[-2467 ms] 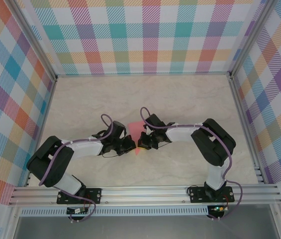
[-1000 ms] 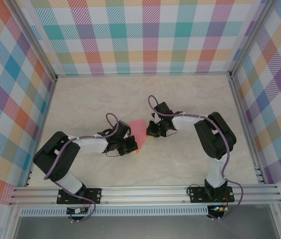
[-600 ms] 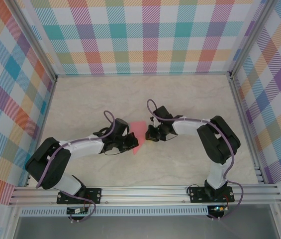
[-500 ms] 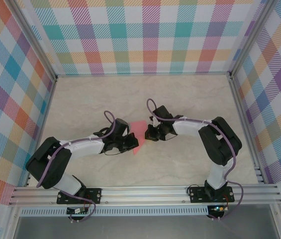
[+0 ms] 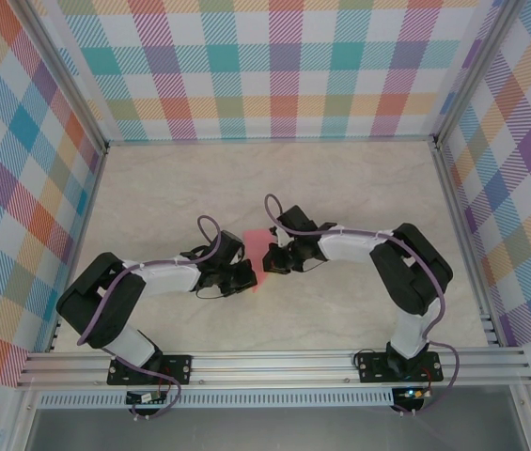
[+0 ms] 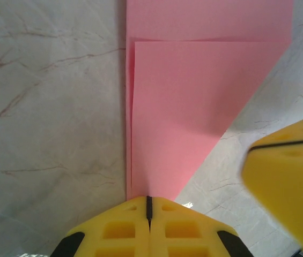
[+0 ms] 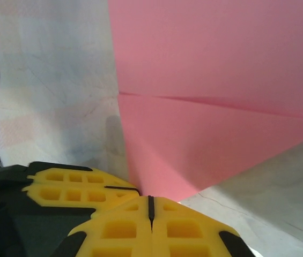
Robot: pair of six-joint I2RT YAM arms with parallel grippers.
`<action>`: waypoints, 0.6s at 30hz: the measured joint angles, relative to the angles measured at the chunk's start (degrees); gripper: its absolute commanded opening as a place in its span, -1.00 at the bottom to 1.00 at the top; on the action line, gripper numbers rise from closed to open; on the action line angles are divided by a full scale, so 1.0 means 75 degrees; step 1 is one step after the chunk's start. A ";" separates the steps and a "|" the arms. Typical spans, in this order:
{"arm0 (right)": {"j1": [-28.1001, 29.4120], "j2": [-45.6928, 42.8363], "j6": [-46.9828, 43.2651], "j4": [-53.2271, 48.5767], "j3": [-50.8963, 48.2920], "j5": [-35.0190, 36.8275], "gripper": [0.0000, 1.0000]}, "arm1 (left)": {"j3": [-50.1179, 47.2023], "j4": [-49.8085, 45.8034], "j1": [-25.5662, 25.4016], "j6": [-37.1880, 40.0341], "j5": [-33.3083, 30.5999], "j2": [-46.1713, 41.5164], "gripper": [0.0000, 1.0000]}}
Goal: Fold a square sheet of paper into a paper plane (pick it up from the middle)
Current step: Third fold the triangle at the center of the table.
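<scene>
On the marbled surface (image 5: 359, 188), between my two arms, lies the pink sheet of paper (image 6: 194, 107), partly folded, one flap laid over it with a slanted edge. My left fingers (image 6: 122, 227) are pressed together, tips at the sheet's narrow near point. My right fingers (image 7: 122, 230), likewise pressed together, meet a folded corner; neither pair visibly pinches the paper.
</scene>
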 measured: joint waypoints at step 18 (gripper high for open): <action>-0.0283 0.0863 -0.0087 -0.0184 0.0644 -0.0105 -1.00 | 0.0239 -0.0408 0.0000 0.0015 -0.0064 0.0122 -1.00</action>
